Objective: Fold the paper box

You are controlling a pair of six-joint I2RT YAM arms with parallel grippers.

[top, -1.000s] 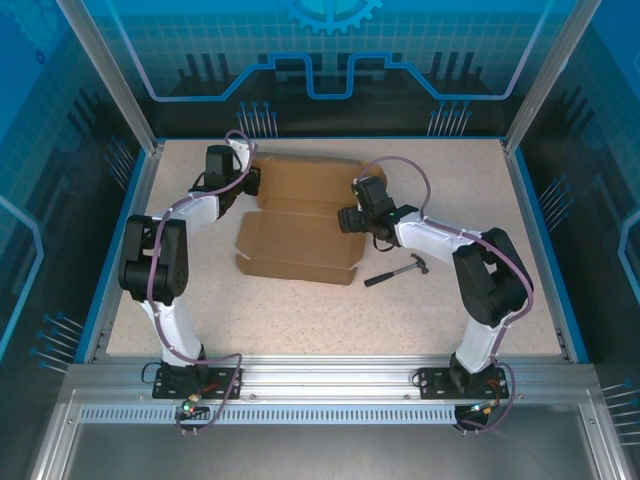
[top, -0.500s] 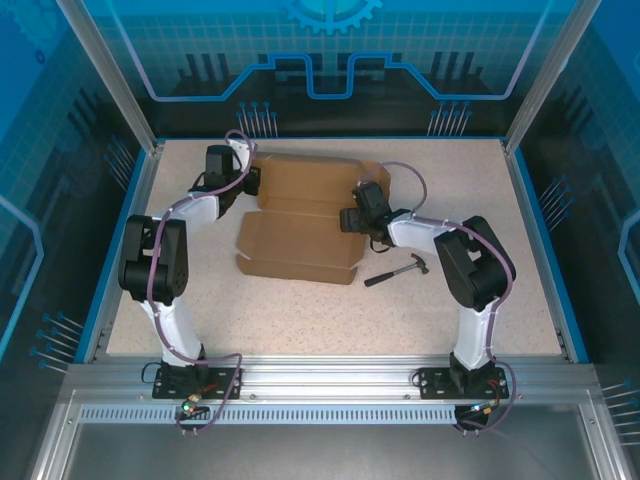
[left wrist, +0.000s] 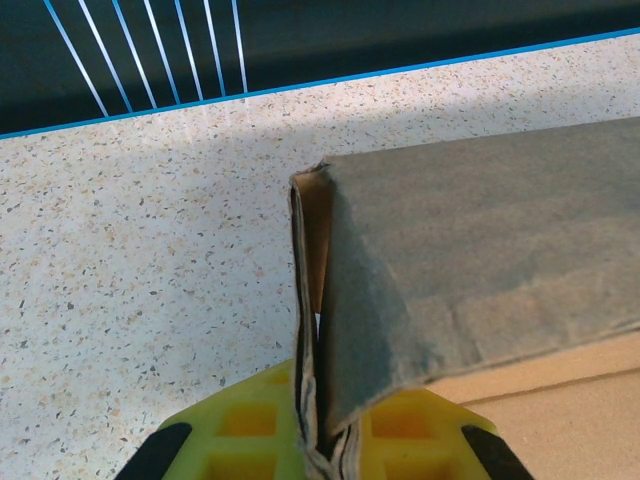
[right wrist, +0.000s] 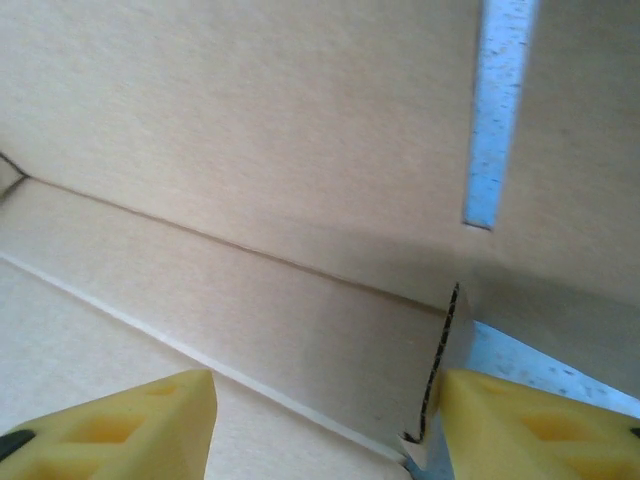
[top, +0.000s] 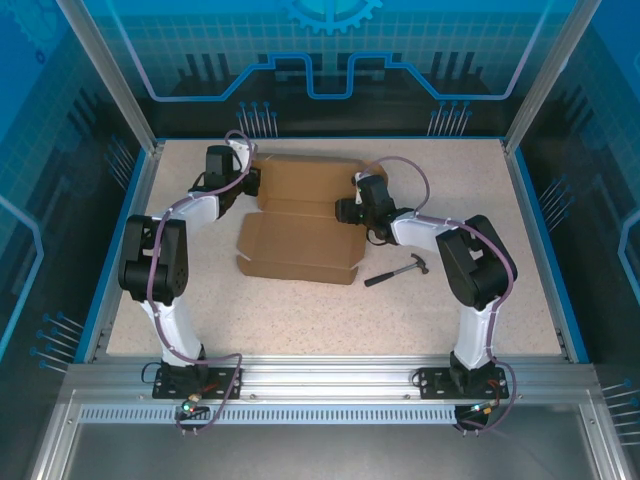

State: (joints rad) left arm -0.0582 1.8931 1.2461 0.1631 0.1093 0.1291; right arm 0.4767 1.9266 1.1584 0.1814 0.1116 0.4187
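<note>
Speckled tabletop (top: pixel 300 320), blue-walled: left gripper (left wrist: pixel 320 435) was recorded clamped on a raised flap of the paper box (top: pixel 300 245), likely as an anchor. Parted, holding nothing, right gripper (right wrist: pixel 322 405) was set beside a cut flap edge; box was laid mid-table.

Here's the paper box (top: pixel 300 245), plain brown corrugated cardboard, spread open across the far middle of the table (top: pixel 300 330). Two broad panels, one far and one near, meet at a crease running left to right. The near panel lies flat, with a low wall turned up along its near edge. At the far left end a side flap (left wrist: pixel 470 260) stands upright, doubled over itself. On the right side, a narrow slot cuts through the board.
</note>
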